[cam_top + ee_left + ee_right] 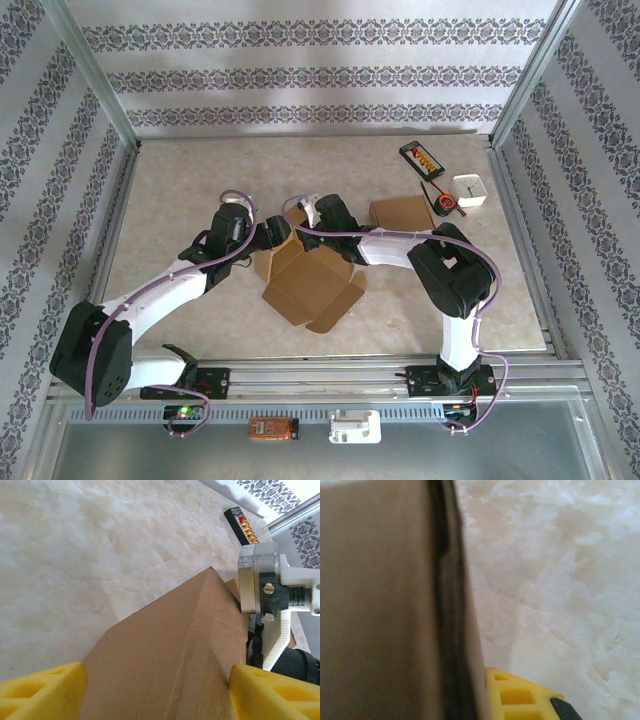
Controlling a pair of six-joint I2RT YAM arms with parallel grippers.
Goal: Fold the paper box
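My left end effector (268, 236) sits at the upper left corner of the paper box (305, 275), near the middle of the desk (180, 190). In the left wrist view its two yellow fingers (45, 690) stand wide apart with a brown cardboard panel lying between them. I cannot tell whether they press on it.

The paper box is half formed. One part stands up between my two end effectors, and its flaps lie spread flat toward the near edge.

My right end effector (303, 226) meets the box from the right, at its upper edge. Its jaws are drawn together on a cardboard panel. In the right wrist view that panel runs edge-on right against my one visible yellow finger (520, 700).

Further right a second cardboard piece (400, 212) lies beside my right arm. Beyond it are a black tray (422, 158) with orange parts and a small white box (470, 190).
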